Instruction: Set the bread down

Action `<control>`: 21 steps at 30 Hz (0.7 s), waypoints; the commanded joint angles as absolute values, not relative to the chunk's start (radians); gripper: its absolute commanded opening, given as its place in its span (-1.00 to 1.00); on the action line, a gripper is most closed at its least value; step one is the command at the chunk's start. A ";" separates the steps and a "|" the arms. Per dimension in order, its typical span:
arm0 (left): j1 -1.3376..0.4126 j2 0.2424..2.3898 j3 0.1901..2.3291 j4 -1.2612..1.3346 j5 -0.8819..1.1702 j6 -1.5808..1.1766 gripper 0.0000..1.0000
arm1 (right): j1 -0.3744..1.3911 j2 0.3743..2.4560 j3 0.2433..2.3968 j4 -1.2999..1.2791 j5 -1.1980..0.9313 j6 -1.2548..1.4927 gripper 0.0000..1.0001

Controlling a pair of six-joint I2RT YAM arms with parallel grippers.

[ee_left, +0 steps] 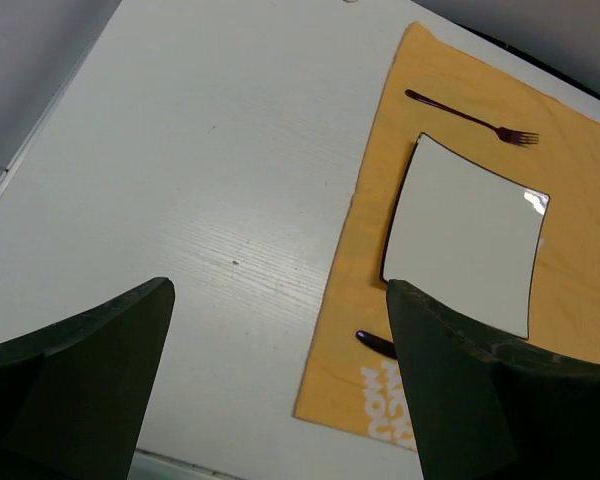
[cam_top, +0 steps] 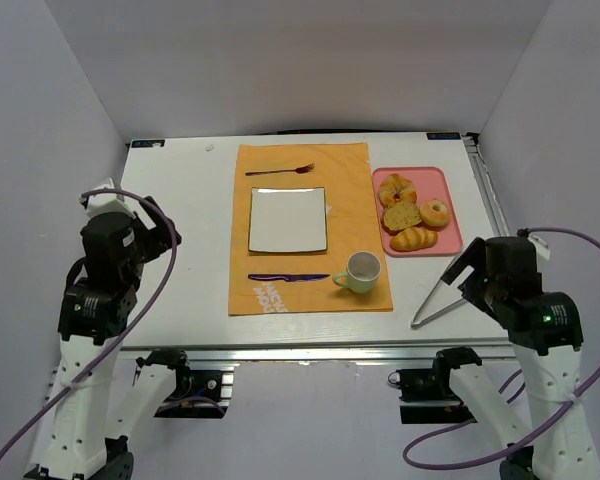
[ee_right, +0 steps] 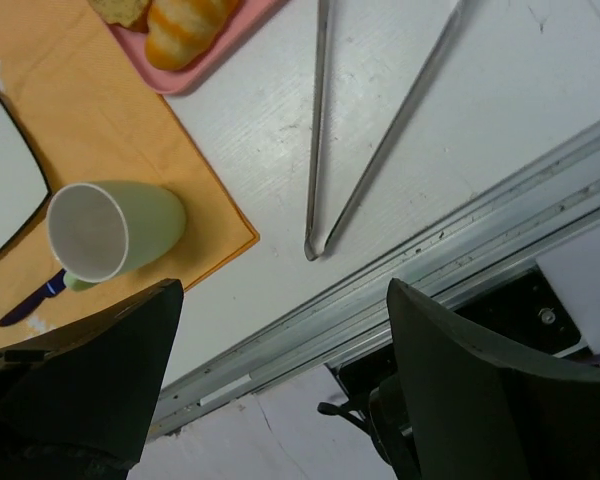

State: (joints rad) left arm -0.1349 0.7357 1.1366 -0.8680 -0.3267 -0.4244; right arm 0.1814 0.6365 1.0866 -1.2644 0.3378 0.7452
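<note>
The bread (cam_top: 435, 212), a small golden ring-shaped roll, lies on the right side of the pink tray (cam_top: 450, 181) at the table's right. It is out of both wrist views. My right gripper (cam_top: 468, 272) is open and empty, near the table's front right edge and below the tray; in the right wrist view (ee_right: 285, 290) its jaws stand wide apart over the table edge. My left gripper (cam_top: 166, 234) is open and empty over bare table left of the orange placemat (cam_top: 310, 160); the left wrist view (ee_left: 280, 290) shows the same.
A white square plate (cam_top: 288, 220) lies mid-placemat, with a fork (cam_top: 280, 170) behind it, a knife (cam_top: 288, 277) and a green cup (cam_top: 361, 271) in front. The tray also holds a croissant (cam_top: 413, 239), a cut slice of bread and another roll (cam_top: 401, 215). Metal tongs (cam_top: 438, 295) lie beside my right gripper.
</note>
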 commanded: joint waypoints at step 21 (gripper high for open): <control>-0.166 0.818 1.239 -1.068 -0.250 -0.295 0.96 | 0.149 0.854 0.918 -1.083 0.330 0.874 0.79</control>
